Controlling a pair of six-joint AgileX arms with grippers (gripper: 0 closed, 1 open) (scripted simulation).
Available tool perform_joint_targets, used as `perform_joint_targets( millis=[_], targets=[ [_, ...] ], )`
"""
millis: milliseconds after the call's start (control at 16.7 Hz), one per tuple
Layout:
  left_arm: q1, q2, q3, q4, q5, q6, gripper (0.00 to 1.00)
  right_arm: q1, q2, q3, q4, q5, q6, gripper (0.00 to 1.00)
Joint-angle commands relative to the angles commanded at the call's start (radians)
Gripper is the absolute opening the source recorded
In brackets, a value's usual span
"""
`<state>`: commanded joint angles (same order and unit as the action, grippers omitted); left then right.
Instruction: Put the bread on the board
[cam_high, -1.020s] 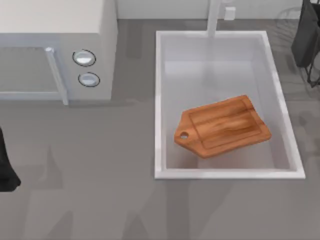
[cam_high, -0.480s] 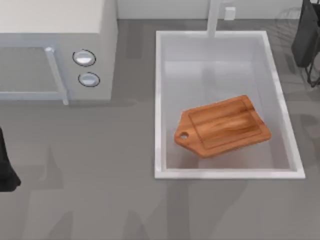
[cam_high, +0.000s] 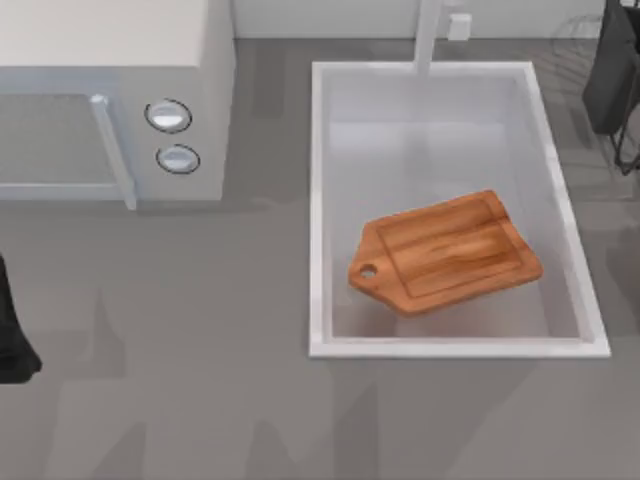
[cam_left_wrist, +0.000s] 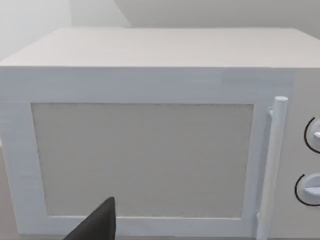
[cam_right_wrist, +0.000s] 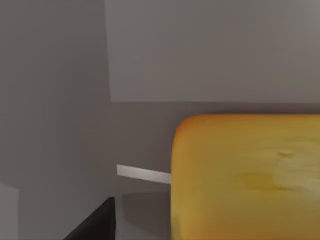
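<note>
From above we see one reddish-brown board (cam_high: 445, 252) lying tilted inside the white sink (cam_high: 318, 200) at the right of the grey counter (cam_high: 200, 380), its handle end with the round hole pointing toward the sink's left wall. One white microwave (cam_high: 110, 100) stands at the counter's upper left, with two round knobs (cam_high: 168, 115) beside its vertical door handle (cam_high: 112, 150). Our left arm (cam_high: 12, 335) sits at the far left edge of the counter and our right arm (cam_high: 612, 70) is out of this view. The left wrist view adds the microwave's front face (cam_left_wrist: 145, 160), with its window, handle and both knobs close ahead, and a dark finger (cam_left_wrist: 97, 227) of the left gripper at the frame's edge; we cannot tell whether that gripper is open or closed. The right wrist view gives us the one piece of yellow-golden bread (cam_right_wrist: 247, 175), large and close to the camera, with a dark finger (cam_right_wrist: 97, 225) of the right gripper beside it; we cannot tell whether the gripper is clamped on the bread.
</note>
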<state>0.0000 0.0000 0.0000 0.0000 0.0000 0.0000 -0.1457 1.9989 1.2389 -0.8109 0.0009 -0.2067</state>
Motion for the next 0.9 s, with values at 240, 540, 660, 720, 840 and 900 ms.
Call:
perform_joint_targets(
  millis=[240,540,660,720,840,900],
  targets=[
    [0.0,0.0,0.0,0.0,0.0,0.0,1.0,0.0,0.0,0.0,0.0,0.0,0.0,0.77],
    [0.0,0.0,0.0,0.0,0.0,0.0,1.0,0.0,0.0,0.0,0.0,0.0,0.0,0.4],
    [0.0,0.0,0.0,0.0,0.0,0.0,1.0,0.0,0.0,0.0,0.0,0.0,0.0,0.25],
    [0.0,0.0,0.0,0.0,0.0,0.0,1.0,0.0,0.0,0.0,0.0,0.0,0.0,0.17],
    [0.0,0.0,0.0,0.0,0.0,0.0,1.0,0.0,0.0,0.0,0.0,0.0,0.0,0.02],
    [0.0,0.0,0.0,0.0,0.0,0.0,1.0,0.0,0.0,0.0,0.0,0.0,0.0,0.0]
  ],
)
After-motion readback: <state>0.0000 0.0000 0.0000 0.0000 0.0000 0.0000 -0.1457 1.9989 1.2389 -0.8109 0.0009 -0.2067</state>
